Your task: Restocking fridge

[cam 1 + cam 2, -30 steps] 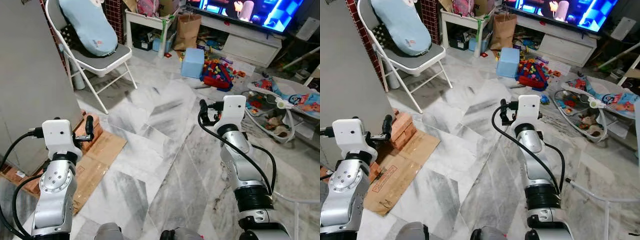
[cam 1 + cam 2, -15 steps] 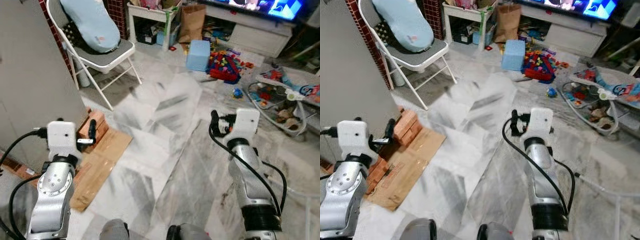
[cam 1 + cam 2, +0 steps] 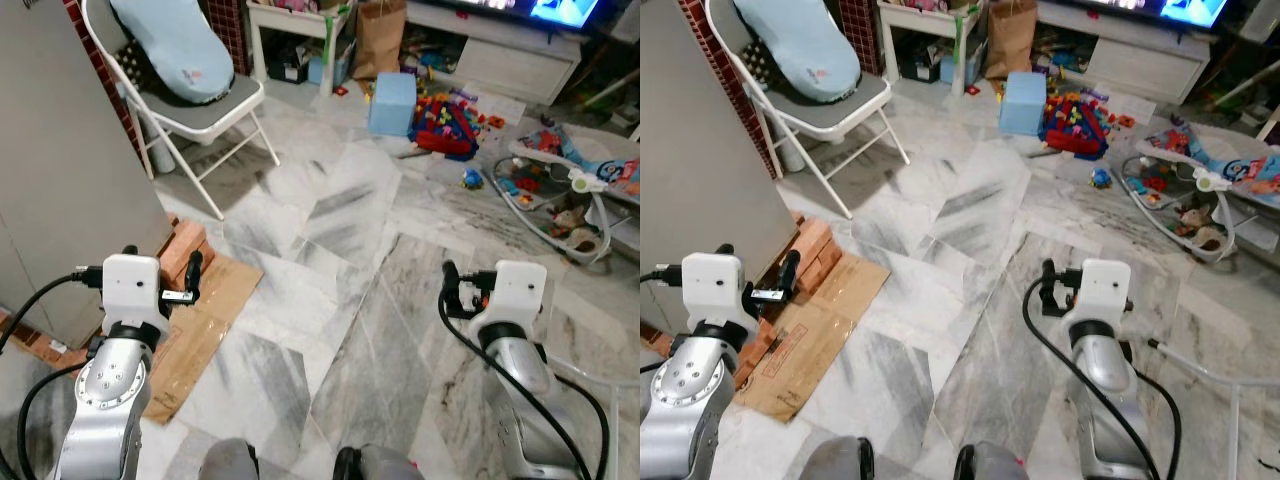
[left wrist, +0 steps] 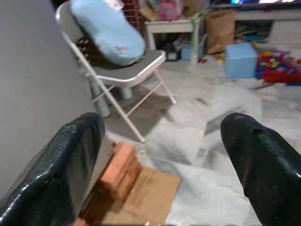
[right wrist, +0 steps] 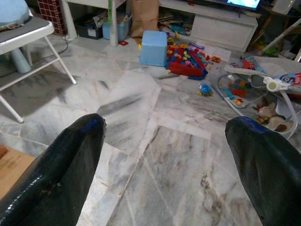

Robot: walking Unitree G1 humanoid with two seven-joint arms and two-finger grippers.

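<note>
Nearest, both arms are raised with fingers spread wide and empty, the left gripper (image 4: 160,160) closer than the right gripper (image 5: 164,165) to the tall grey fridge (image 3: 60,170), which likely stands on the robot's left beside the folding chair (image 3: 190,105).

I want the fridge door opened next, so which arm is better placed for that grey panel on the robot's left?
Left, probably. The left gripper hangs open right beside the grey panel; the right gripper is open over bare marble floor, well away.
</note>
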